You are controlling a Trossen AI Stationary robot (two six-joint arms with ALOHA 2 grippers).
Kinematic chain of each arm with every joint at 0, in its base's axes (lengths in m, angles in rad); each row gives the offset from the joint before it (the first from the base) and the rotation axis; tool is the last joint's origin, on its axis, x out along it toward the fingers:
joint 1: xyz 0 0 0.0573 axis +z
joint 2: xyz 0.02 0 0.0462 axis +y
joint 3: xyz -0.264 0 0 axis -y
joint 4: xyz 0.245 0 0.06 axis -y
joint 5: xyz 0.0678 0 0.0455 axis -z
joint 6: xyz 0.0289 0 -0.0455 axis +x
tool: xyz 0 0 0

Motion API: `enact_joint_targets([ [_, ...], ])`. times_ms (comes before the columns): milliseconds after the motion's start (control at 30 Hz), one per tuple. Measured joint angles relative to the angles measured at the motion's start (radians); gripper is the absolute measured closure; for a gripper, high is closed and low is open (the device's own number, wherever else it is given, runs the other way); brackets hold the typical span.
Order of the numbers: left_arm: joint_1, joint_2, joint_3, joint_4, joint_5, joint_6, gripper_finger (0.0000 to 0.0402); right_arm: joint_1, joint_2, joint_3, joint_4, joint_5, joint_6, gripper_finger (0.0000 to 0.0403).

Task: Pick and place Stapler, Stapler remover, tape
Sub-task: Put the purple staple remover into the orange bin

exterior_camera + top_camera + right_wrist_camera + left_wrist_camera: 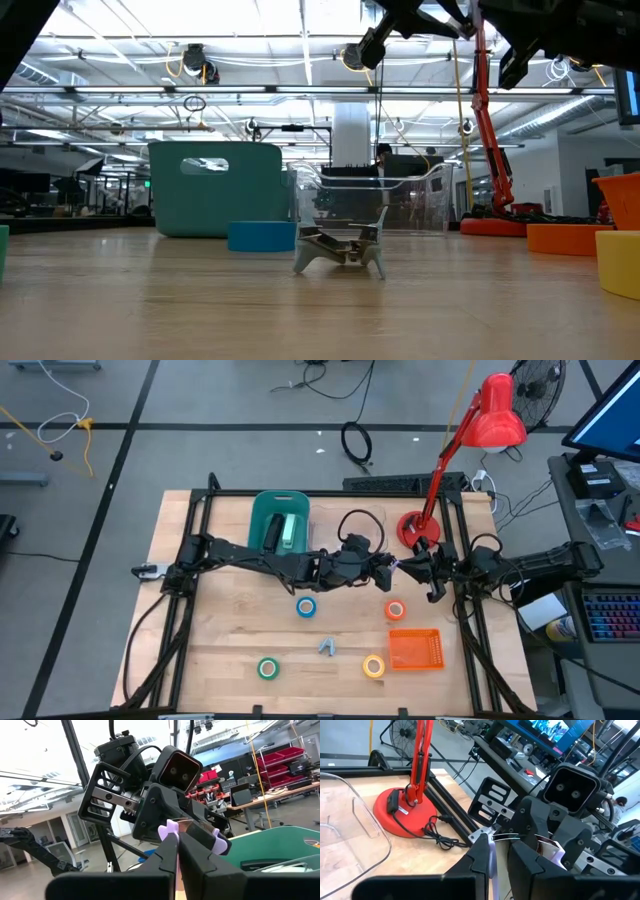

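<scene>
The yellow tape roll [374,666] and the green tape roll [268,669] lie nearest, at the front of the bench [230,640], with the stapler remover [327,647] between them and slightly behind. The blue tape roll [306,607] and the orange-red tape roll [395,610] lie farther back, and an orange basket [414,650] sits beside the yellow roll. Staplers [289,532] rest in the teal bin [262,510] at the rear. Above the bench, the left tool [390,568] and right tool [405,567] are met tip to tip, both clamped narrow on a small lilac item [220,845]; what it is cannot be told. A red lamp [411,528] stands behind them.
</scene>
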Motion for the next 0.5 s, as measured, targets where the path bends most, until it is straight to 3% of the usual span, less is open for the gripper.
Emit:
enact_joint_targets([
  [400,0.002,0.0,0.0,0.0,0.024,-0.005,0.0361,0.0,0.0,0.0,-0.001,-0.003,0.008,0.0402],
  [500,0.008,0.0,0.0,0.0,0.053,-0.006,0.033,0.0,0.0,0.0,-0.001,-0.004,0.02,0.0402],
])
